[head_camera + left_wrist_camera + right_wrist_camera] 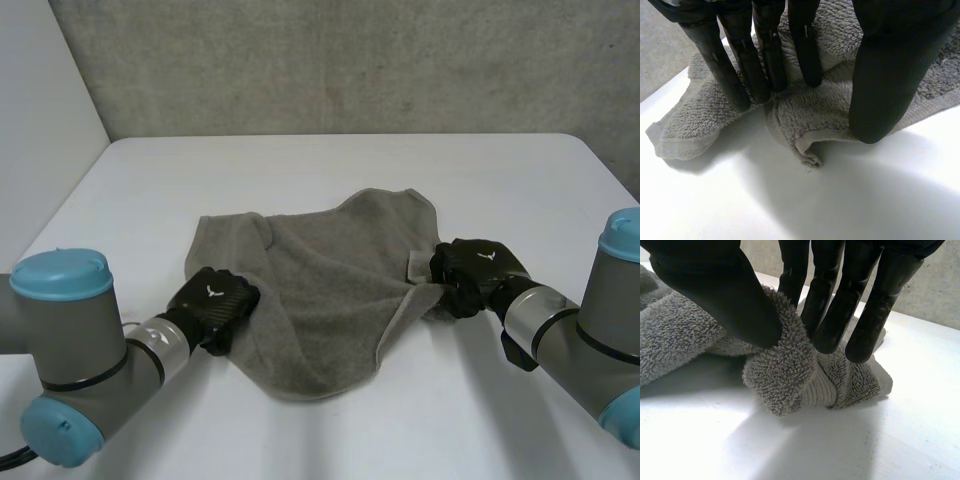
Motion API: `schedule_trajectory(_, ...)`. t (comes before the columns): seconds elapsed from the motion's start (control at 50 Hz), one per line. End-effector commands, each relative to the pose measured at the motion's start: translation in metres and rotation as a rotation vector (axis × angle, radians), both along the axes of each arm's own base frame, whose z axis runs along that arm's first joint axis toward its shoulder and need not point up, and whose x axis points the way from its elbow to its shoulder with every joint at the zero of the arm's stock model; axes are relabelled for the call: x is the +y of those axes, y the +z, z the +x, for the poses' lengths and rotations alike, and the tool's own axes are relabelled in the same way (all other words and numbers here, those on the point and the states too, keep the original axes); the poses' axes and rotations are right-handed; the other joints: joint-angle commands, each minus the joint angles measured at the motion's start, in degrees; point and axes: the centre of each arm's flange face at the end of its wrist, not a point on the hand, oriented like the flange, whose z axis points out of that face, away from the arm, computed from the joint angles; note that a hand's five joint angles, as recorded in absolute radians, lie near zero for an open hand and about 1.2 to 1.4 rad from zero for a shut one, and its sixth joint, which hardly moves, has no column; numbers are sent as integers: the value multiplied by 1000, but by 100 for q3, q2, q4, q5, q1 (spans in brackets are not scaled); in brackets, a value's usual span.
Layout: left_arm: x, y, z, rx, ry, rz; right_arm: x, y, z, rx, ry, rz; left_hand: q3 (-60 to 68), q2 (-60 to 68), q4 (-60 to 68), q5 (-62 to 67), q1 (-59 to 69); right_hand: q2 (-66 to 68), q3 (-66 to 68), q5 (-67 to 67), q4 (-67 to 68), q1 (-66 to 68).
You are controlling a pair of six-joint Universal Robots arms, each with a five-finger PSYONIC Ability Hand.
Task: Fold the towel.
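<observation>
Fingers [832, 315] and thumb of the right hand [478, 272] pinch a bunch of the towel [320, 290] at its right edge. The left hand [215, 305] has straight fingers [740, 80] pressing the left edge, thumb apart. The towel lies rumpled on the table [330, 165]. The left should pinch firmly too, then both lift level, I'd say.

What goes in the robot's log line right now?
towel: crumpled on table | left hand: pressing its left edge | right hand: pinching its right edge | fold: not done
</observation>
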Motion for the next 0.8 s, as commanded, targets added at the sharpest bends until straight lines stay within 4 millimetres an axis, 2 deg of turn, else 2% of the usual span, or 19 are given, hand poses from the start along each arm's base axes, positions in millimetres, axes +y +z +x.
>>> schedule_trajectory(0.02,-1,0,0,-8,-4,-11,0,0,0,0,0,0,586,581,586,591,555,1276,1207,1386,1177,2525)
schedule_trajectory(0.04,-1,0,0,-8,-4,-13,0,0,0,0,0,0,819,814,819,824,789,1276,1207,1386,1177,2525)
schedule_trajectory(0.06,-2,1,0,-5,-4,-20,0,0,0,0,0,0,1670,1666,1670,1676,1640,1276,1207,1386,1177,2525)
schedule_trajectory(0.08,-2,1,0,-5,-4,-20,0,0,0,0,0,0,1679,1674,1679,1684,1649,1276,1207,1386,1177,2525)
schedule_trajectory(0.1,-3,1,-1,-2,-3,-27,0,0,0,0,0,0,2512,2507,2512,2517,2481,1276,1207,1386,1177,2525)
schedule_trajectory(0.12,-3,1,-1,-2,-3,-27,0,0,0,0,0,0,2520,2515,2520,2525,2490,1276,1207,1386,1177,2525)
schedule_trajectory(0.16,-5,1,-1,1,-3,-37,0,-1,0,1,0,2,4158,4154,4158,4164,4128,1276,1207,1386,1177,2525)
schedule_trajectory(0.2,-5,0,-1,2,-2,-41,0,-1,0,1,0,2,4449,4445,4449,4455,4419,1276,1207,1386,1177,2525)
schedule_trajectory(0.34,-9,-1,0,1,9,-40,-3,1,-1,-2,-5,-6,4452,4448,4452,4458,4422,1276,1207,1386,1177,2525)
schedule_trajectory(0.44,-17,9,7,14,38,-58,-5,5,-2,-7,-8,-19,4452,4448,4452,4458,4422,1276,1207,1386,1177,2525)
schedule_trajectory(0.48,-21,30,16,33,72,-96,-6,8,-2,-8,-9,-23,4452,4448,4452,4458,4422,1276,1207,1386,1177,2525)
schedule_trajectory(0.5,-21,31,16,34,72,-96,-6,8,-2,-8,-9,-23,4452,4448,4452,4458,4422,1276,1207,1386,1177,2525)
schedule_trajectory(0.54,-14,46,20,44,78,-107,-7,9,-2,-9,-10,-22,4452,4448,4452,4458,4422,1276,1207,1386,1177,2525)
schedule_trajectory(0.58,-11,52,22,46,81,-109,-7,10,-2,-9,-11,-22,4452,4448,4452,4458,4422,1276,1207,1386,1177,2525)
schedule_trajectory(0.6,-9,55,23,44,82,-109,-6,10,-2,-10,-11,-21,2906,2901,2906,2911,2876,1276,1207,1386,1177,2525)
schedule_trajectory(0.62,-9,55,23,44,82,-109,-6,10,-2,-10,-11,-21,2890,2886,2890,2896,2860,1276,1207,1386,1177,2525)
schedule_trajectory(0.64,-7,56,24,43,84,-107,-6,10,-2,-10,-11,-21,-624,-628,-624,-618,-654,1276,1207,1386,1177,2525)
schedule_trajectory(0.74,1,46,28,26,88,-68,-6,9,-2,-9,-7,-21,-962,-967,-962,-957,-992,1276,1207,1386,1177,2525)
schedule_trajectory(0.8,2,34,35,9,101,-25,-5,9,0,-11,0,-20,-461,-465,-461,-456,-491,1276,1207,1386,1177,2525)
